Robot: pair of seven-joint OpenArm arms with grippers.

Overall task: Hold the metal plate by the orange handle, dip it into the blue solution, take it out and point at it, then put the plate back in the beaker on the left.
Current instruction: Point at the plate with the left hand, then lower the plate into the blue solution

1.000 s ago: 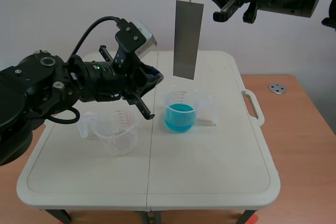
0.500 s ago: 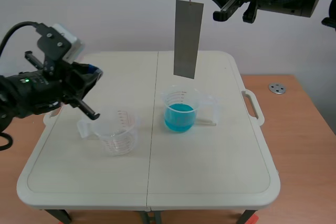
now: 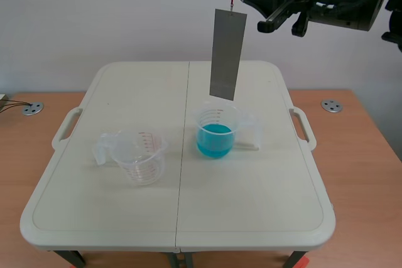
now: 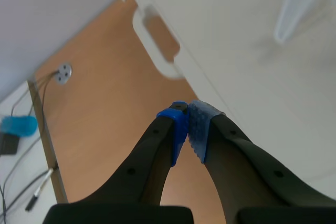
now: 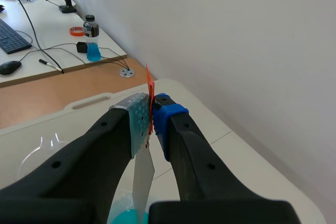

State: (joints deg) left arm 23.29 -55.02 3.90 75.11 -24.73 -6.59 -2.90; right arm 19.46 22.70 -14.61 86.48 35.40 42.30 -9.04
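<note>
Plate (image 3: 227,54) hung high over blue beaker (image 3: 215,133), orange handle (image 5: 149,95) pinched in right gripper (image 5: 151,115). Empty beaker (image 3: 141,156) set left of it on table (image 3: 251,205). Left gripper (image 4: 188,123) closed on nothing, beside table edge.

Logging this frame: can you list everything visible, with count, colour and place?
plate: one, grey metal, hanging upright above the blue beaker, clear of it
handle: one, orange, at the plate's top, between the right gripper's fingers
blue beaker: one, clear, holds blue solution, mid-table
empty beaker: one, clear, left of the blue beaker
table: one, off-white, wood surface around it
grommets: two, grey, in the wood on either side of the table
bottle: one, clear with blue liquid, on a far desk
left gripper: black, blue pads, shut on nothing, over the table's edge
right gripper: black, shut on the handle, raised above the table
</note>
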